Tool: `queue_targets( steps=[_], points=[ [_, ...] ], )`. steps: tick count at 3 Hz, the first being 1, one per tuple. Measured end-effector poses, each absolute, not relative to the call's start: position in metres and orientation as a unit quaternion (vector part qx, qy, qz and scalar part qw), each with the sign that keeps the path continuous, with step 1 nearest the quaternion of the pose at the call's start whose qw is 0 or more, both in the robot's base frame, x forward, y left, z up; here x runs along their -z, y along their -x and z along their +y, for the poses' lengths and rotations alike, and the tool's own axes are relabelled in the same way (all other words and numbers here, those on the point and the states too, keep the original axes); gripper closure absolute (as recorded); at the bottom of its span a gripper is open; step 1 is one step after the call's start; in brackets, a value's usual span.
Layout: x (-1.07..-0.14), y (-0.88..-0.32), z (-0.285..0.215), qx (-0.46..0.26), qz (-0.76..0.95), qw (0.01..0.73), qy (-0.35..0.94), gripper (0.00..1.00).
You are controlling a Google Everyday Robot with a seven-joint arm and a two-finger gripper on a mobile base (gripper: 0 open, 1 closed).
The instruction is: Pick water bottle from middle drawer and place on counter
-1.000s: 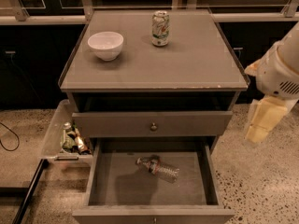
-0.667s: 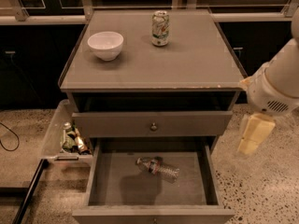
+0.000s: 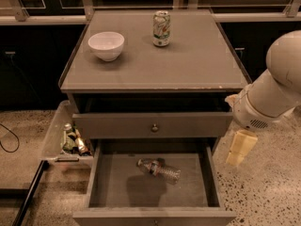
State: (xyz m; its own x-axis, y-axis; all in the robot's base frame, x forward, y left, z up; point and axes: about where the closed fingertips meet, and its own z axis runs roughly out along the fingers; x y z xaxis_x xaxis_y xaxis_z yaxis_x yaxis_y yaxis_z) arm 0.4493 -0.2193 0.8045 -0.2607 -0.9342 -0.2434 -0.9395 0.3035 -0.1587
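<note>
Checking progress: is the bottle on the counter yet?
No, the bottle lies in the open drawer; the end effector hangs right of the drawer, outside it.

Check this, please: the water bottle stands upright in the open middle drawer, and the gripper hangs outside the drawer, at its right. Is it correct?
Not quite. In the camera view the water bottle lies on its side in the open middle drawer, not upright. The gripper does hang outside the drawer, at its right.

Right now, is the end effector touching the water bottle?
Apart. The camera view shows the end effector outside the middle drawer, beyond its right wall and over the floor, while the water bottle lies on the drawer bottom.
</note>
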Motion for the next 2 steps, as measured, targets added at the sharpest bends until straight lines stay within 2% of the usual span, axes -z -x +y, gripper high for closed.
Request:
queue_targets(
  steps=[2],
  points=[
    [-0.737, -0.450, -0.209, -0.033, 0.804, 0.140, 0.578, 0.00]
  ],
)
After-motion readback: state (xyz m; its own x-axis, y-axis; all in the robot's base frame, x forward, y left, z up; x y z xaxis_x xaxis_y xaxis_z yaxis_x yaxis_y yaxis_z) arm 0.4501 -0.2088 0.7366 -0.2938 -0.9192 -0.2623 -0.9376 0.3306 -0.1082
